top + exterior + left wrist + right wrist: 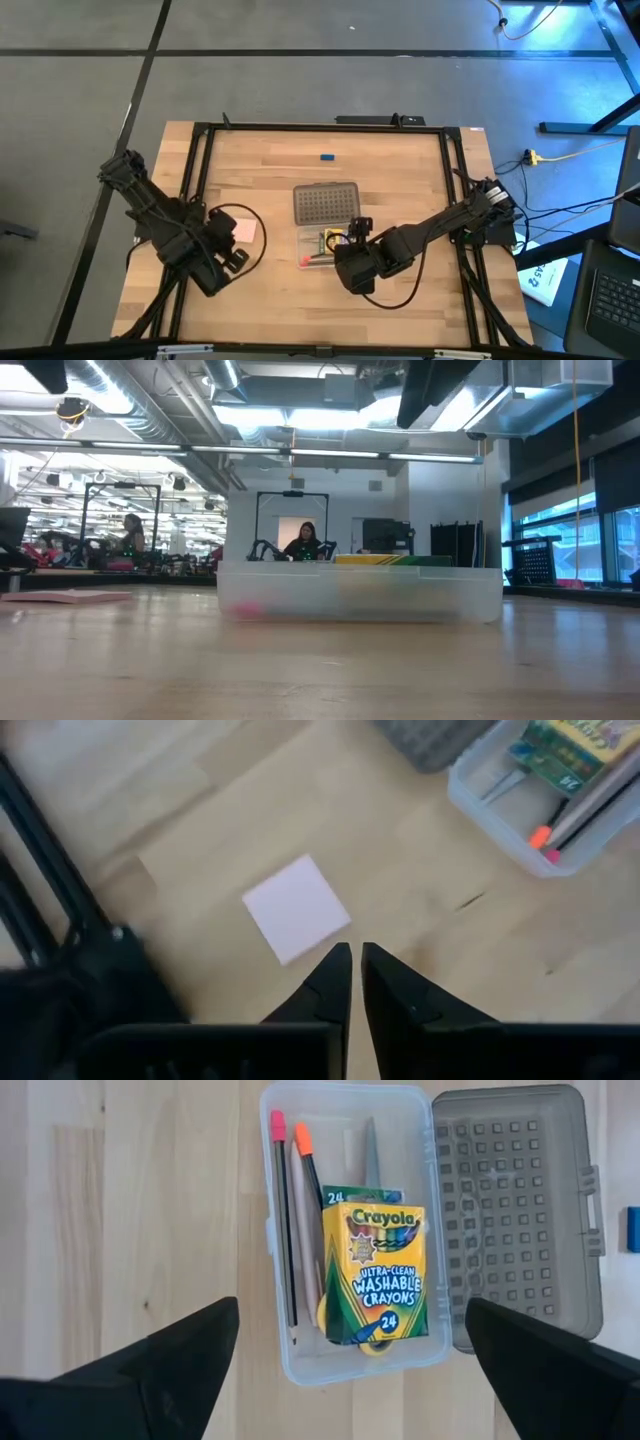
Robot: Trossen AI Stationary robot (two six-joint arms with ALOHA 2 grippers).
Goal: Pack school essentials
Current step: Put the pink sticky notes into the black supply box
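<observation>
A clear plastic case [322, 243] lies open at the table's middle, its grey dotted lid [515, 1210] folded back flat toward the far side. In it lie the crayon box [373, 1270], thin pencils [290, 1220] and scissors [371, 1150] partly under the box. My right gripper [352, 1308] hovers open above the case, one finger on either side, touching nothing. The pink pad [243, 230] lies flat on the table left of the case. My left gripper [355, 955] is shut above bare wood beside the pad [296, 908]. A tiny blue block [326, 157] lies near the far edge.
A black frame [200, 150] runs around the wooden table top. A black cable [262, 235] loops from the left arm past the pad. Bare wood lies near the front edge and at the far corners. People sit in the room beyond the table.
</observation>
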